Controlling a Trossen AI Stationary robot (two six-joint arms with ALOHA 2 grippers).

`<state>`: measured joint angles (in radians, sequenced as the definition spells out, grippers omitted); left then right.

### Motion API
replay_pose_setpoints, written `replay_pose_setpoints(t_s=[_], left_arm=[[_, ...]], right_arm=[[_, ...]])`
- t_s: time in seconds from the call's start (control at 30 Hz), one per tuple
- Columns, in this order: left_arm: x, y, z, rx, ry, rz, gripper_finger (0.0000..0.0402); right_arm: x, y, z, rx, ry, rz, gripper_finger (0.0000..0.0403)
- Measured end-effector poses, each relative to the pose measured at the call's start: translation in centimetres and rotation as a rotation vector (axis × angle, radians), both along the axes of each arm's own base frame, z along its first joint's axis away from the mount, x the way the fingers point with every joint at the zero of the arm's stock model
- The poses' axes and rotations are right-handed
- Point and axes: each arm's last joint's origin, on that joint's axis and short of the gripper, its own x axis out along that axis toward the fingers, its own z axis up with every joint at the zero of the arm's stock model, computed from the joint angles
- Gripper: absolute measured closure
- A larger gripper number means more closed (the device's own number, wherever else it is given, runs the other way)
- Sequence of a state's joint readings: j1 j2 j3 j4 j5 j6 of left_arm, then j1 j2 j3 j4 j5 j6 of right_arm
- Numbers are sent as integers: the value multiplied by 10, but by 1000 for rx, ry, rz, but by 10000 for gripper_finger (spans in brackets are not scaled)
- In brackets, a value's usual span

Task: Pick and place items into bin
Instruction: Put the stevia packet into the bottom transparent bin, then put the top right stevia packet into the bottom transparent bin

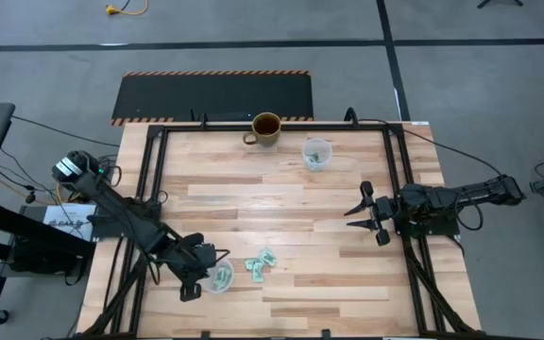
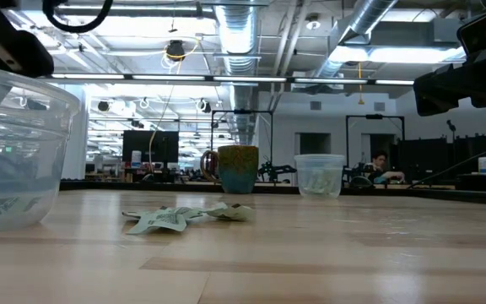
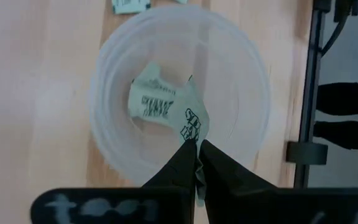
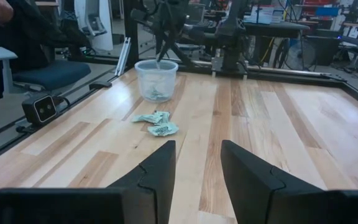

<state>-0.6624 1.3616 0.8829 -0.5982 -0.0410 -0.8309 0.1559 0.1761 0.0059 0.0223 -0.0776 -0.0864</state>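
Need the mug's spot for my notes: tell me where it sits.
In the high view the mug stands at the table's far edge, near the middle, with the clear cup just to its right.

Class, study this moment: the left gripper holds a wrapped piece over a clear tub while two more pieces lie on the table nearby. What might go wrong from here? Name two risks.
1. The left gripper pinches a mint-green packet only by its edge over the clear tub; released crookedly, the light wrapper might cling to a finger or catch on the rim.
2. The loose packets lie close to the tub, so reaching for them may nudge it.
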Motion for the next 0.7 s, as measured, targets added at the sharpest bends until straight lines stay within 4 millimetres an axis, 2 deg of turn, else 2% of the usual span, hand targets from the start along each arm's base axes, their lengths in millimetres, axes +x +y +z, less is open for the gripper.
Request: replay_pose_setpoints(t_s=[0.23,0.53,0.7], left_arm=[[6,-3,0,3,-61,-5,384],[5,-2,2,11,-73,-6,315],[13,-7,23,31,-169,-27,302]], right_arm=[[0,0,0,0,0,0,280],[0,0,0,0,0,0,280],[0,0,0,0,0,0,280]])
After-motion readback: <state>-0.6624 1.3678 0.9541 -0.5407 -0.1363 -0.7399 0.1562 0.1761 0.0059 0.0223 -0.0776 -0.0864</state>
